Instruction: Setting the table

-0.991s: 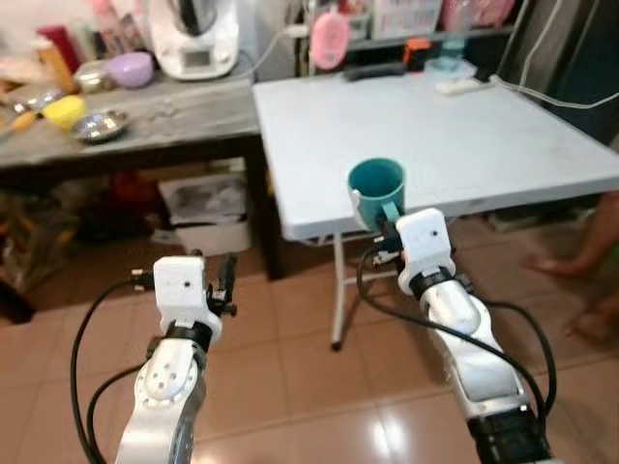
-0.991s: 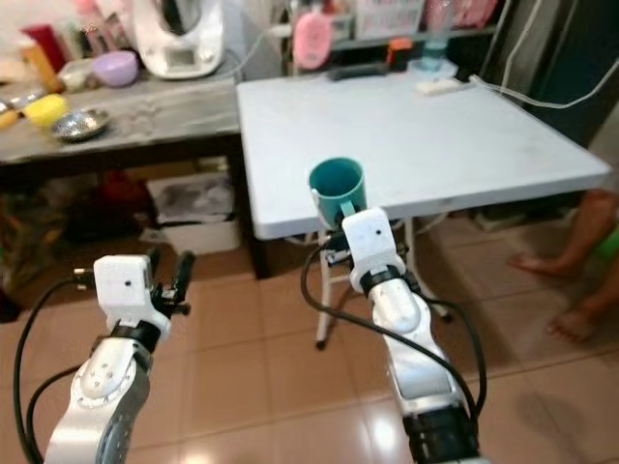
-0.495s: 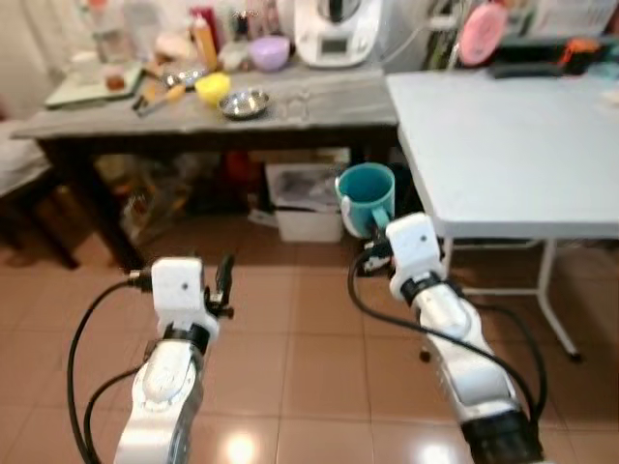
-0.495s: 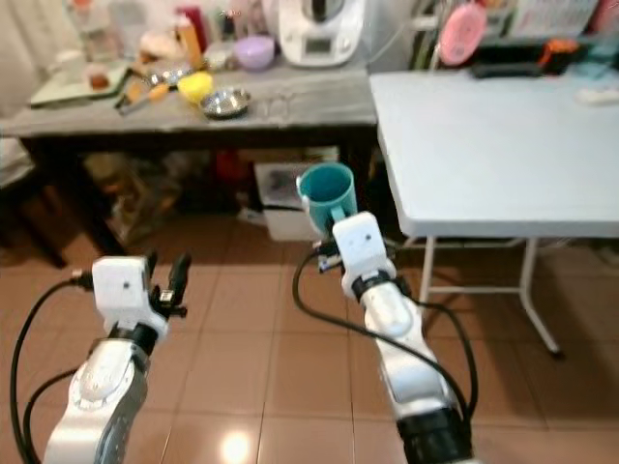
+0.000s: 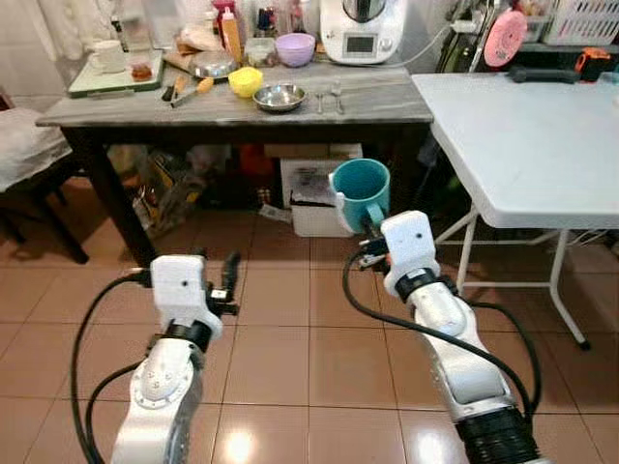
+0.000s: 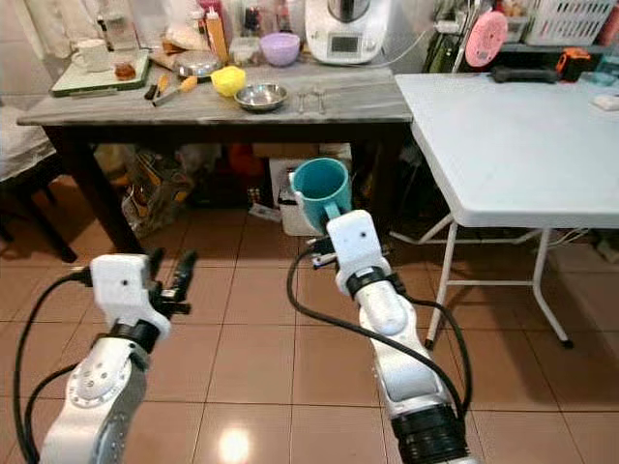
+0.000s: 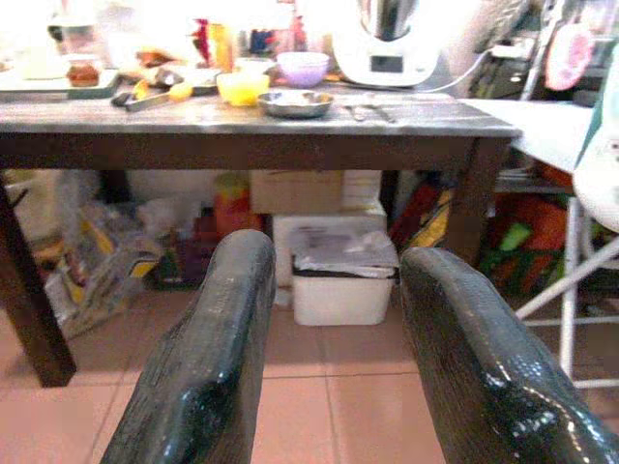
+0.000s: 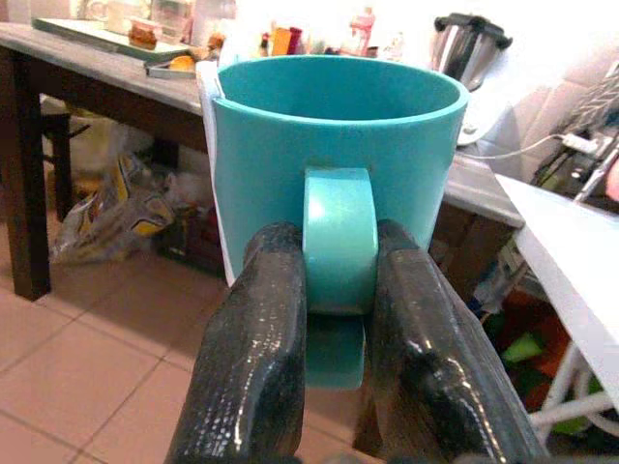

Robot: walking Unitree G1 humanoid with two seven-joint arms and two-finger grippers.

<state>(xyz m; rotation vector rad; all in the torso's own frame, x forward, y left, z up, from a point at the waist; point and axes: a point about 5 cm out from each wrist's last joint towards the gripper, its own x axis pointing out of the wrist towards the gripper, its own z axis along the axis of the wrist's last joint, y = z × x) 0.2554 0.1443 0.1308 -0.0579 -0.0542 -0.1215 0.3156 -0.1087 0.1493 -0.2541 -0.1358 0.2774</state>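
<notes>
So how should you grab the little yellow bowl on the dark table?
Probably by its rim, coming from above. The yellow bowl sits upright and open-topped on the dark table, so one pincer finger could slip inside the wall; the steel bowl crowds one side.

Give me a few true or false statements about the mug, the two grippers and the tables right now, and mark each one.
1. The right gripper clamps the teal mug by its handle. True.
2. The mug stands on the white folding table. False: it is held in the air, over the tiled floor beside that table.
3. The left gripper holds a spoon. False: its fingers are apart with nothing between them.
4. A yellow bowl and a steel bowl sit on the grey-topped table. True.
5. The mug is tipped on its side. False: it is upright, mouth up.
</notes>
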